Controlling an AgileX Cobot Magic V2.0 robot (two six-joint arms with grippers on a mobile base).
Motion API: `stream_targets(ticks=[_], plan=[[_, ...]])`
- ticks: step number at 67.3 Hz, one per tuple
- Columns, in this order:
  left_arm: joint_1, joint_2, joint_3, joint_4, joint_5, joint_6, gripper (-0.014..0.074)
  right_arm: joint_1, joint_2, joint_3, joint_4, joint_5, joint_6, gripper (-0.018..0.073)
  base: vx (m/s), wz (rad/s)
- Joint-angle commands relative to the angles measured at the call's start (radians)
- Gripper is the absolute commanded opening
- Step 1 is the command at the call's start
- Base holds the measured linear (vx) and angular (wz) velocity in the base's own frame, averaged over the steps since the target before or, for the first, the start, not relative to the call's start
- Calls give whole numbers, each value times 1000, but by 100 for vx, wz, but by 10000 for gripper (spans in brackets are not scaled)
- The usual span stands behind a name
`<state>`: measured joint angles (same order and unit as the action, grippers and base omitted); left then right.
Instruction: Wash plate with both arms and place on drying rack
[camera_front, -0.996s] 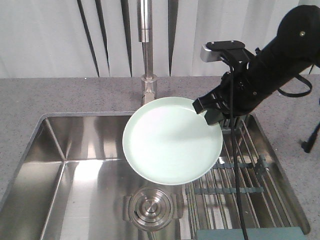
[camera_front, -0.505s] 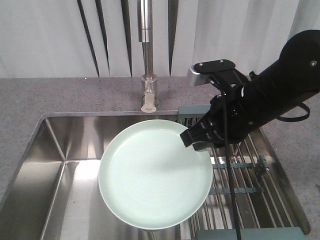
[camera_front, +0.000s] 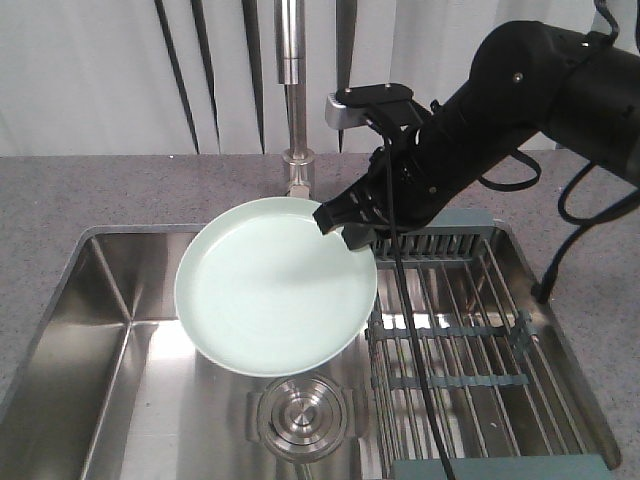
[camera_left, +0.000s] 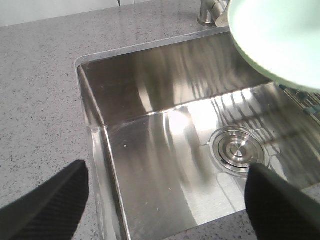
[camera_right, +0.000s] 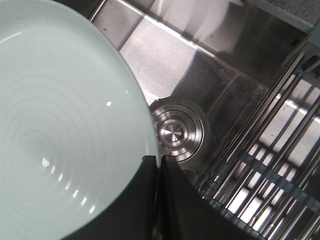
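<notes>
Plate (camera_front: 275, 300), pale mint green, hangs tilted in the air over the sink (camera_front: 100, 300), above the drain strainer (camera_front: 300, 418), touching nothing but the right gripper (camera_front: 345, 225). That gripper is clamped on the rim at the edge toward the faucet (camera_front: 291, 120) and the drying rack (camera_front: 470, 340), which sits right of the strainer. The left gripper (camera_left: 164, 202), well left of the strainer, has its fingers spread wide with nothing between them.
</notes>
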<state>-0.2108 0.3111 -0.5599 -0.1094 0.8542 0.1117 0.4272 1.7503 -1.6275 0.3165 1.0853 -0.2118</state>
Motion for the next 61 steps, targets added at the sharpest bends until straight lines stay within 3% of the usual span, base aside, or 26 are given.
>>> stream_targets(ticks=[1,21,52,61], plan=[[-1,10,-27,-11,-68,-9,587,-45,-8,-89,5,-6,1,-4,0,0],[-1,10,-27,-11,-68,-9,587,-176,5,-123,7,51,3,-4,0,0],[-1,10,-27,-11,-68,-9,587,-202,-230,170,12,-45,2,-4,0,0],[-1,10,-27,-11,-68,-9,587,-176,-295,264,21,-66,1,-4,0,0]])
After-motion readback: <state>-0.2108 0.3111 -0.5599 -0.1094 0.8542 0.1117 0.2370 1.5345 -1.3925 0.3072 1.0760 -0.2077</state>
